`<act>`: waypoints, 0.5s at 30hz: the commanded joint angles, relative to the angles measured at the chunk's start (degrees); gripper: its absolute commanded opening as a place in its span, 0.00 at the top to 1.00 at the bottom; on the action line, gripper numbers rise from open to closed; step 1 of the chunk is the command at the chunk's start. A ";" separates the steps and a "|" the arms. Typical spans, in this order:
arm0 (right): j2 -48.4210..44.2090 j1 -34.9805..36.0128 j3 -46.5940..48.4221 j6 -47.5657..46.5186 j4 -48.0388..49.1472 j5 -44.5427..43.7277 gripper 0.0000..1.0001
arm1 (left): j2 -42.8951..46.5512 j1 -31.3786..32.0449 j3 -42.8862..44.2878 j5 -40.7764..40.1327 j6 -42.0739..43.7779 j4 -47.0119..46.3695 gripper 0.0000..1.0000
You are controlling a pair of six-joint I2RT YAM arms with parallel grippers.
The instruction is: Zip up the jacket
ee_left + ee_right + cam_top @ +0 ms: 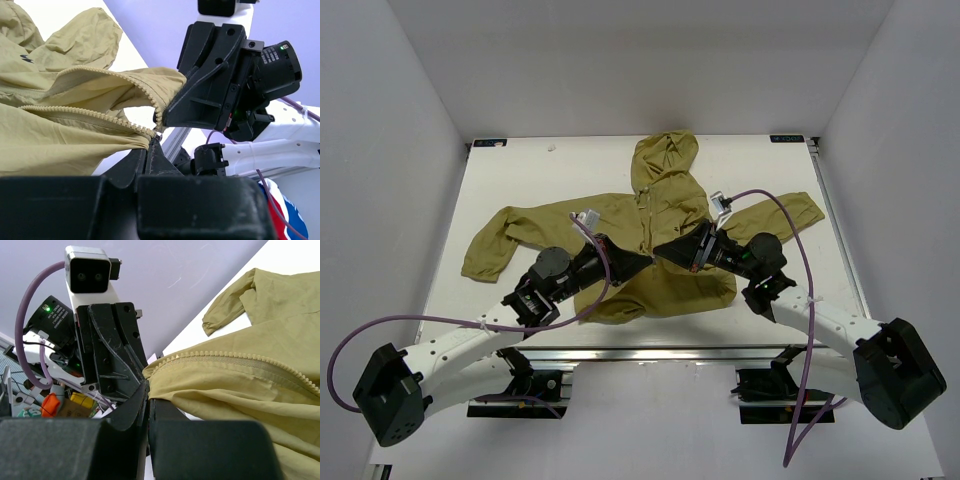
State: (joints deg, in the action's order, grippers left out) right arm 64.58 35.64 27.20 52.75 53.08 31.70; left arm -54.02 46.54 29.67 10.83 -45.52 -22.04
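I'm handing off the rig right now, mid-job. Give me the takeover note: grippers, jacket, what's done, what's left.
Left gripper: shut on the jacket at the zipper's lower end.
Right gripper: shut on the opposite front edge, its tips close to the left's.
Jacket: spread on the table, hood at the far side, sleeves out to both sides.
Done: both bottom ends gripped and held close together.
Left: the zipper teeth are apart above the grip. Join them, then run the slider toward the hood. I can't tell whether the slider is engaged.
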 commanded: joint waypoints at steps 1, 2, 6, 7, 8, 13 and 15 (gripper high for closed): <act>-1.38 0.13 -0.57 0.33 2.82 -1.20 1.00 | 0.76 -0.31 -0.31 2.52 0.78 -1.95 1.00; -1.47 0.13 -0.48 0.33 2.64 -1.55 1.00 | 0.76 -0.31 -0.40 3.05 1.04 -1.95 1.00; -0.94 -0.13 0.22 1.91 2.47 -3.31 1.00 | 0.06 -0.31 -0.67 6.48 3.15 -1.43 1.00; -0.68 -0.22 0.83 2.09 2.73 -3.23 1.00 | -0.21 -0.40 -0.58 6.83 3.33 -0.99 1.00; -0.16 -0.30 1.10 2.88 2.73 -3.14 1.00 | -0.56 -0.40 -0.58 7.62 3.50 0.15 1.00; 0.90 -0.83 2.42 4.99 5.19 -1.21 1.00 | -0.91 -0.31 -0.84 10.61 5.97 3.13 1.00; 1.08 -0.92 2.68 6.31 5.98 -0.59 1.00 | -1.70 -0.31 -0.58 10.96 6.84 4.19 1.00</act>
State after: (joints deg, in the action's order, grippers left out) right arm 65.60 35.27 27.20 56.66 52.90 31.40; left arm -54.94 45.84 29.58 16.64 -41.12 -21.63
